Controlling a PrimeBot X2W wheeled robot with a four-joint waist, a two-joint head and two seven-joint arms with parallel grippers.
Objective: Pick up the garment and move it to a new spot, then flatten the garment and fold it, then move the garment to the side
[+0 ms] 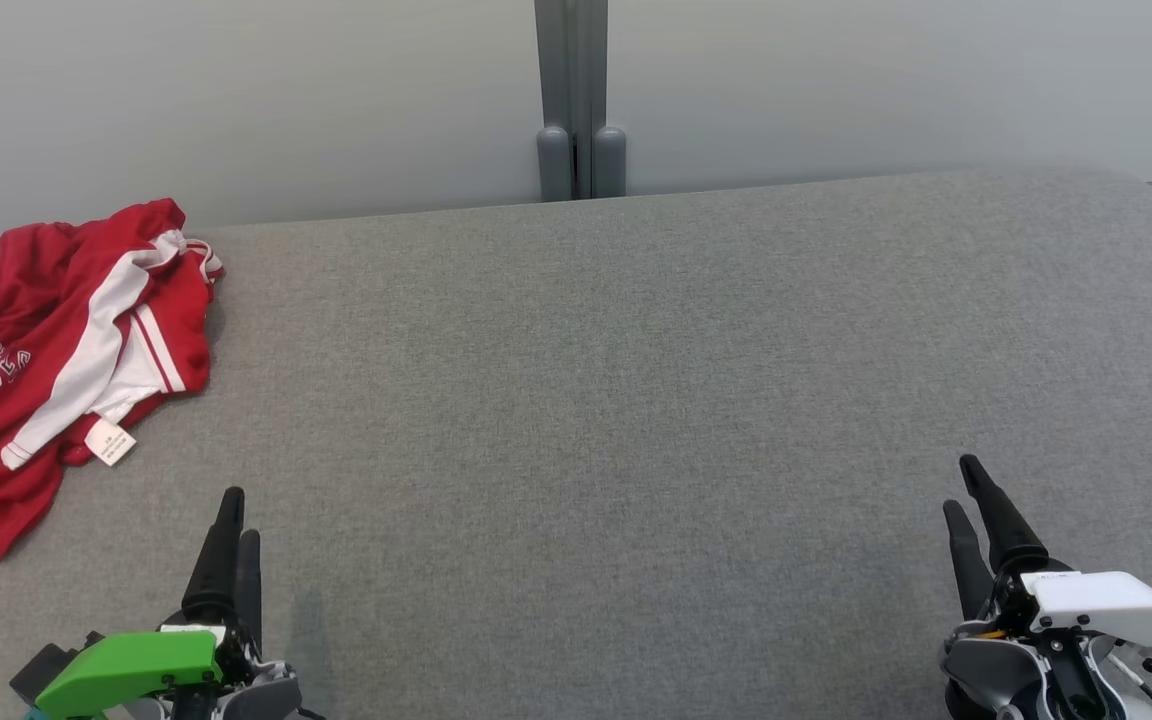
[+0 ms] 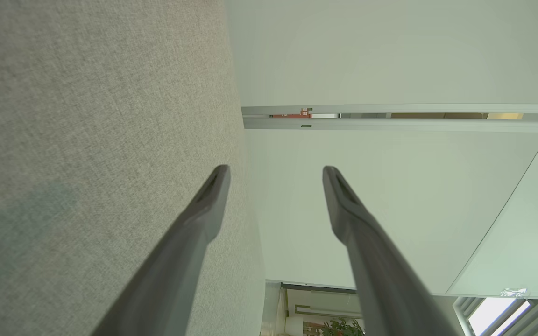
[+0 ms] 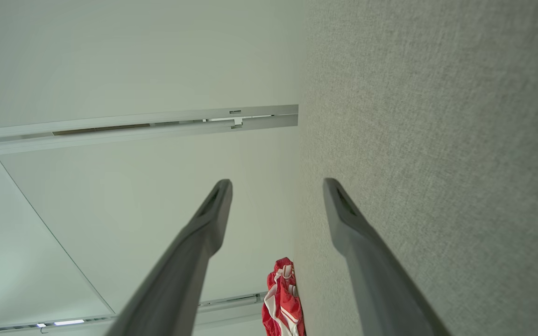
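At the near edge, the left gripper (image 1: 241, 513) and the right gripper (image 1: 958, 484) are held over the grey fabric surface (image 1: 636, 400). In each wrist view the jaws are shown parted, with nothing between them. Farther off, the red and white garment (image 1: 56, 370) is crumpled at the surface's left edge. It is also seen in the right wrist view. A pale wall (image 2: 390, 56) is seen in the left wrist view.

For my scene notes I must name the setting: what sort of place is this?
Probably an office or lab: a grey fabric-covered table, pale partition panels joined by a grey post, and a plant beyond.
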